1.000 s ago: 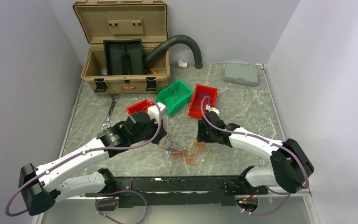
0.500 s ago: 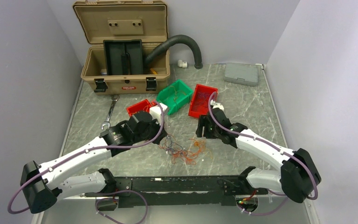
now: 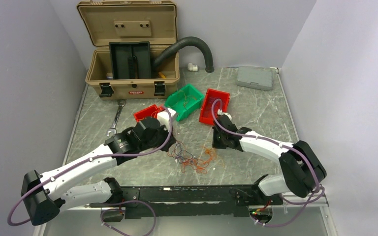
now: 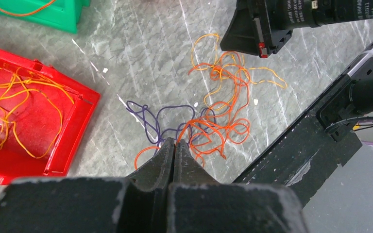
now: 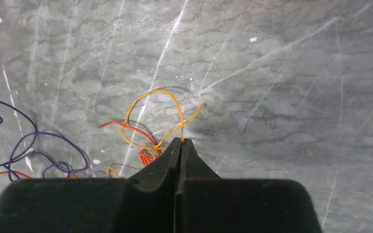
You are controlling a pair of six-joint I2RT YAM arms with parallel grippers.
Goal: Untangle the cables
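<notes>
The cables [image 3: 195, 160] lie as a loose tangle of orange, yellow and dark purple strands on the marble table, between the two arms. My left gripper [image 3: 173, 147] is at the tangle's left edge. In the left wrist view its jaws [image 4: 175, 142] are shut, with an orange cable [image 4: 209, 124] running in between the tips and purple loops [image 4: 150, 116] beside them. My right gripper [image 3: 214, 146] is at the tangle's right edge. Its jaws [image 5: 181, 141] are shut on a thin yellow cable [image 5: 155, 93], which loops up from the tips. Orange [image 5: 126, 128] and purple [image 5: 39, 141] strands lie to its left.
An open tan toolbox [image 3: 130, 64] and a black hose [image 3: 192, 44] stand at the back, a grey case [image 3: 255, 77] at the back right. A green bin [image 3: 184, 101], two red bins [image 3: 214, 105] [image 3: 147, 112] holding yellow and purple strands, and a wrench [image 3: 115, 118] lie mid-table. A black rail [image 3: 187, 194] runs along the near edge.
The right gripper was at the tangle with its jaws open, then shut on the yellow cable. The left arm has stayed put, still shut.
</notes>
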